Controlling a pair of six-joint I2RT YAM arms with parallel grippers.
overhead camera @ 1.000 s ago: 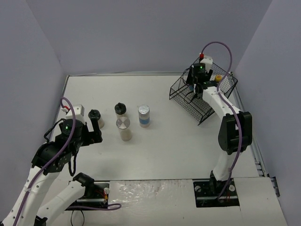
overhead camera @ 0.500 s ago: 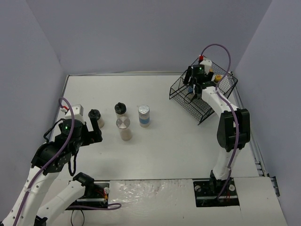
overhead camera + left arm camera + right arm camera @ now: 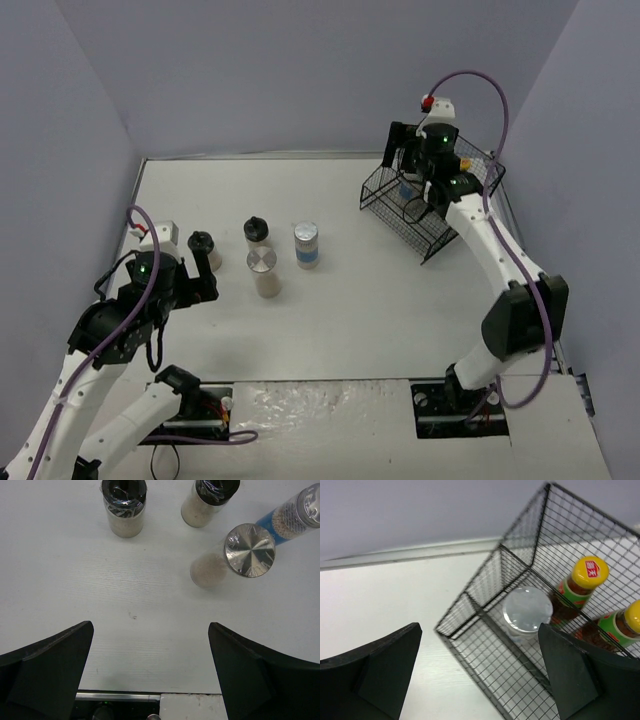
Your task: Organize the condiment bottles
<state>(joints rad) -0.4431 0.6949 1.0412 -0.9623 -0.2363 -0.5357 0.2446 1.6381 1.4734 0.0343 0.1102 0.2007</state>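
Right hand [image 3: 479,630] stands wide with nothing between its fingers, hanging above the black wire basket [image 3: 485,587] at the far right corner of the tabletop [image 3: 350,300]. Just changed: the jaws have spread from a narrower set, and the hand has come up out of the basket. A silver-lidded clear jar [image 3: 527,609] stands upright and alone inside, just beside two dark sauce bottles with yellow caps [image 3: 580,585] [image 3: 620,625]. Judgement: that jar is delivered, so three containers are now in the basket. Against a second ago, the wrist sat low among the wires with the arm folded; now it is higher and the elbow has swung out toward the near right edge. Left hand [image 3: 150,625] is also wide and empty, unmoved near the left edge, facing the four left in mid-tabletop: two black-capped shakers [image 3: 124,500] [image 3: 210,495], a silver-lidded jar [image 3: 249,550] and a blue-labelled jar [image 3: 295,512]. None of these four has shifted.
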